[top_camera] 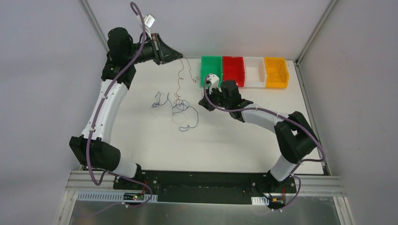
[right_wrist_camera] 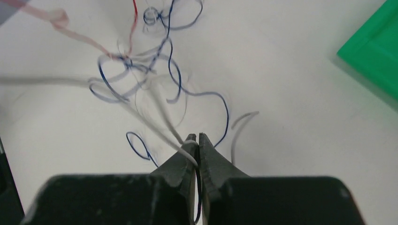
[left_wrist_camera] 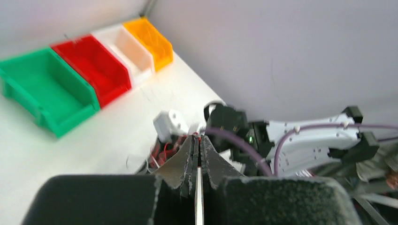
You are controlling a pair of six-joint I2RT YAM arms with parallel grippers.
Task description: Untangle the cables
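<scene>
At centre, cables (top_camera: 179, 107) — dark blue, red and whitish-grey strands. Upper right, in a row: green bin (top_camera: 210, 69), red bin (top_camera: 233, 70), white bin (top_camera: 254, 71), orange bin (top_camera: 276, 71). Table (top_camera: 234, 145) — white.

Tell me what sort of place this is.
Probably a robotics lab test cell: left arm and right arm bolted by a white table, plain grey panels around it, coloured bins and thin cables on it.

Obstacles: four bins (top_camera: 233, 70) in row on far edge of worktop (top_camera: 225, 150), centre to far right corner; cables (top_camera: 177, 106) strewn mid-worktop, thin strands rising to left gripper (top_camera: 180, 57) near far edge; left arm (top_camera: 105, 105) along left edge; right arm (top_camera: 263, 117) slanting from near right corner to centre. Free: broad band along near edge; patch between bins and right arm.
</scene>
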